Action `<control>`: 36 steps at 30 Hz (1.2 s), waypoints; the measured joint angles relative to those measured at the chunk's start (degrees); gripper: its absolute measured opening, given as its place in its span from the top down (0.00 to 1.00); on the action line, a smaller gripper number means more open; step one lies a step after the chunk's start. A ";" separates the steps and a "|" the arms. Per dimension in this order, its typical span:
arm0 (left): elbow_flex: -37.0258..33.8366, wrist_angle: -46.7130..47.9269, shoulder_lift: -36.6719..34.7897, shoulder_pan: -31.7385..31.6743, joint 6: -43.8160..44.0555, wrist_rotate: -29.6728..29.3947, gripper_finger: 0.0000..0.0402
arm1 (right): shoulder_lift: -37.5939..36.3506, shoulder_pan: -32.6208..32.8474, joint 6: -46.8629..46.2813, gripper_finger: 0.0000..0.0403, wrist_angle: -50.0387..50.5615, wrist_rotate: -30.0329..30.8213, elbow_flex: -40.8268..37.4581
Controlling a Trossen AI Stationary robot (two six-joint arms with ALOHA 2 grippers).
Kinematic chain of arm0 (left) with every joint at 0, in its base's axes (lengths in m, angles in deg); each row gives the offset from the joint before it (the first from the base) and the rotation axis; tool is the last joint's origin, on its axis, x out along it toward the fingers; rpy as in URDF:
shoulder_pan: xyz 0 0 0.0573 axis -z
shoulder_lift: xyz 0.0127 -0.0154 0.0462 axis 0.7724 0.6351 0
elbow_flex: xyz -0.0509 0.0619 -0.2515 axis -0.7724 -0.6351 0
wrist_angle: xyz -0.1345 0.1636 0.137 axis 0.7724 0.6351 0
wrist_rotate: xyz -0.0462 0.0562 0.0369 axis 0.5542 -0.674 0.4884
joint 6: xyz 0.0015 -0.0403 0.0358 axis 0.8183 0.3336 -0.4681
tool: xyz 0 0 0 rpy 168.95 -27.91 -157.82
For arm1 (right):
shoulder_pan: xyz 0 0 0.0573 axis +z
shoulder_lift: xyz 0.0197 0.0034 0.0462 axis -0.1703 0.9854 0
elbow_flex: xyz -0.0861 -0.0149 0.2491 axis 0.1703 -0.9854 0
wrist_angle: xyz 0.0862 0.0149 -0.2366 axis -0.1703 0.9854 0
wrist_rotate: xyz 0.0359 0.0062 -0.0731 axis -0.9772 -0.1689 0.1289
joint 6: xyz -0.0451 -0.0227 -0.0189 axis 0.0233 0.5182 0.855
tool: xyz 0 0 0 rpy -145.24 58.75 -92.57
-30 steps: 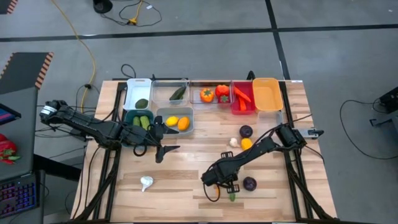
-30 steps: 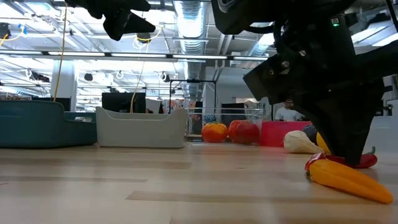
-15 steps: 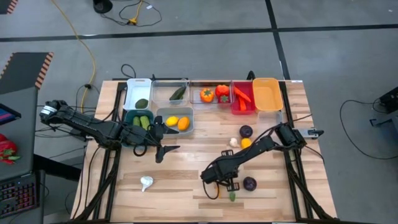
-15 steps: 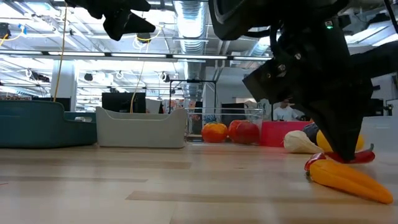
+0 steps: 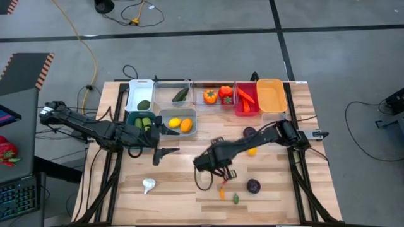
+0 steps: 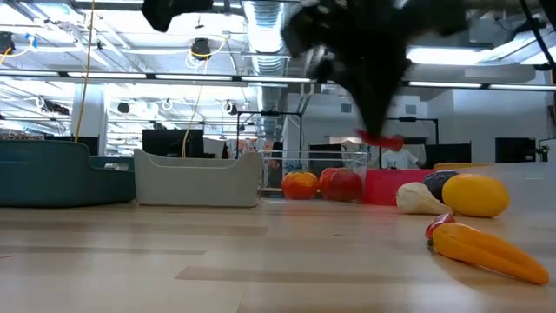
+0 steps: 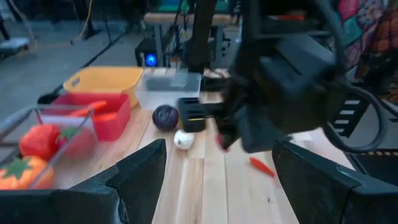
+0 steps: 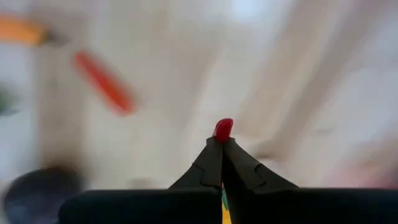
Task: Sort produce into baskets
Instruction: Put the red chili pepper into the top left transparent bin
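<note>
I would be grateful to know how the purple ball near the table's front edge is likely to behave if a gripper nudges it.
The purple ball looks round and smooth, so it would probably roll rather than slide. It sits on bare wood with nothing touching it, so it may travel freely.

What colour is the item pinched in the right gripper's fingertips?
Red. The chilli held by the right gripper shows best in the right wrist view.

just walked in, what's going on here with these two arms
The right gripper is shut on a red chilli and holds it above the table mid-front. The left gripper, open, waits by the teal tub. Most produce sits in tubs at the back; an orange chilli, garlic and purple ball lie loose.
</note>
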 joint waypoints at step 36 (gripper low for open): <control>0.07 19.92 -18.62 0.94 6.89 -5.90 0.31 | 0.11 -39.25 10.67 0.74 -60.98 -13.72 6.62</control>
